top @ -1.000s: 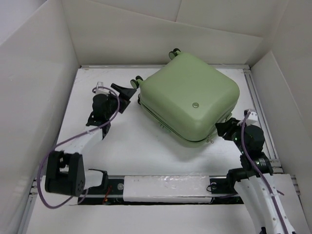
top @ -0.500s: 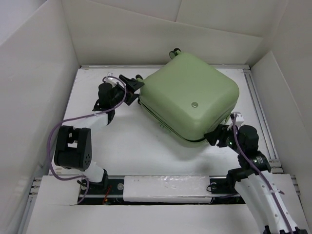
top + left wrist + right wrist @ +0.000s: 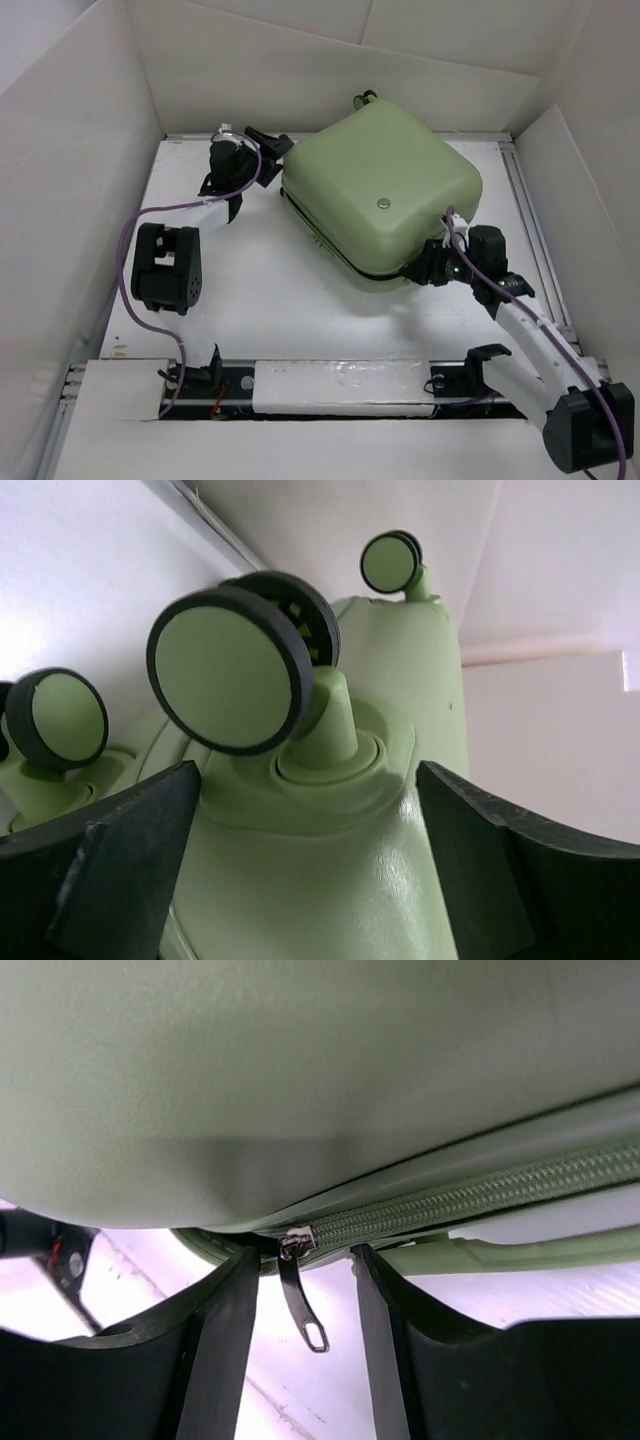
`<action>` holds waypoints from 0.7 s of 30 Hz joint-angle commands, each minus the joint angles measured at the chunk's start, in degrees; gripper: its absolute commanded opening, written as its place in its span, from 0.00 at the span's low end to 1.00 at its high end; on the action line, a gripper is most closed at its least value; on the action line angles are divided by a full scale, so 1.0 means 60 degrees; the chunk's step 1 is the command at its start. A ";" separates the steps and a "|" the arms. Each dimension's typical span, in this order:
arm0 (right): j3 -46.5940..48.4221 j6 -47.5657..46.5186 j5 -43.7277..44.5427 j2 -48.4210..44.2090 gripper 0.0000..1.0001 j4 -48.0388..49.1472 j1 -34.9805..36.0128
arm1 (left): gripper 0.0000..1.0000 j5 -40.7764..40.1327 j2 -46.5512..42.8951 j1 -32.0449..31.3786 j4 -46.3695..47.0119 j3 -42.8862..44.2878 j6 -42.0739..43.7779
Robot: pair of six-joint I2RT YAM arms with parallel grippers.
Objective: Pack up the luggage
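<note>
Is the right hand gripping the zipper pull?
No, the zipper pull hangs free between the right hand's open fingers.

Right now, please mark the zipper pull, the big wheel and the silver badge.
zipper pull (image 3: 300,1297): right wrist view, hanging tab.
big wheel (image 3: 228,668): left wrist view, green face.
silver badge (image 3: 384,203): top external view, centre.

Bright, even light; soft shadows

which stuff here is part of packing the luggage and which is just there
Job:
luggage
its zipper pull, hanging between the fingers of the open right gripper
its wheels, by the open left gripper

Just there:
table
white side walls
rail at the near edge
</note>
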 commanded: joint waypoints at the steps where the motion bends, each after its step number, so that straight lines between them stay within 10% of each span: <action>1: 0.0628 -0.0655 -0.0328 0.0641 0.50 0.1446 0.0168 | 0.83 -0.0234 0.0354 -0.0006 0.0014 0.1145 0.0360; 7: 0.0688 -0.0557 0.1353 -0.0773 0.71 0.0406 0.0710 | 0.67 0.0101 0.1437 0.0461 -0.0119 0.2421 0.0333; 17: 0.0321 -0.0363 0.1239 0.0126 0.67 0.0872 0.1032 | 0.67 0.0322 0.2127 0.0551 -0.0119 0.2992 0.0582; 21: 0.0233 -0.0363 0.1049 0.0246 0.67 0.1181 0.1383 | 0.37 0.0819 0.2128 0.0551 0.0451 0.2993 0.0377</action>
